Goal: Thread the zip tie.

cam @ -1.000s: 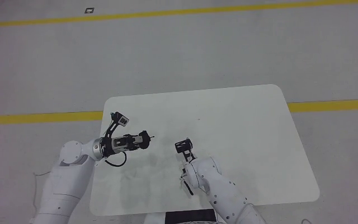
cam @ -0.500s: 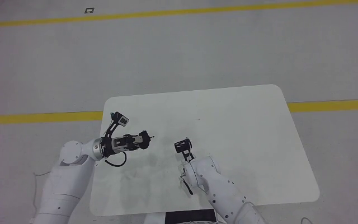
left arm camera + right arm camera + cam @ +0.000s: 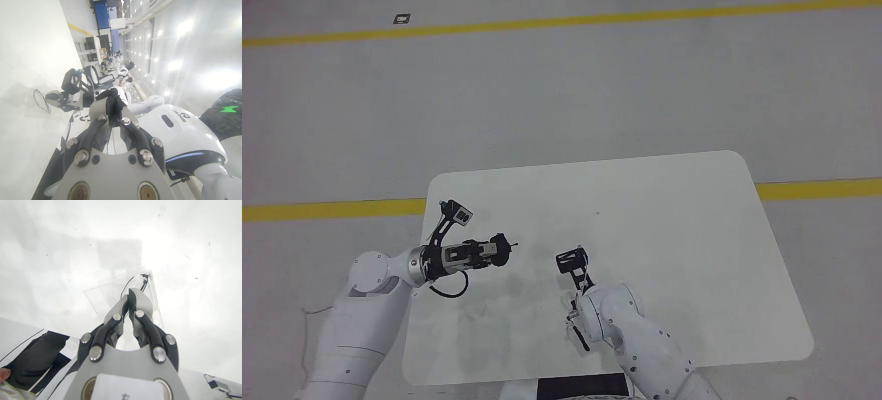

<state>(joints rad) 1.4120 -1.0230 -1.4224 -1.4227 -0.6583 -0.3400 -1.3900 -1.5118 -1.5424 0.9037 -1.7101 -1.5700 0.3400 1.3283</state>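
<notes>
The white table (image 3: 672,210) carries both arms in the top view, the left one over its left edge and the right one near the front middle, well apart from each other. That view leaves the fingers too small to judge; the wrist views settle it. The left gripper (image 3: 112,99) is held off the table, and its own camera shows the fingers clenched on a dark bunched piece at the tips, with a thin black strand, apparently the zip tie (image 3: 113,134), running back between them toward the palm. From above, only a fine black point juts from that gripper toward the table's middle. The right gripper (image 3: 129,295) points down at a clear sheet (image 3: 105,291) lying flat on the table, its fingers pressed together just above it. A thin black loop arcs from beside those fingertips toward the sheet's far corner; whether the fingers pinch the loop cannot be told. The left wrist view shows the same gripper side-on, the loop just beside its tips.
</notes>
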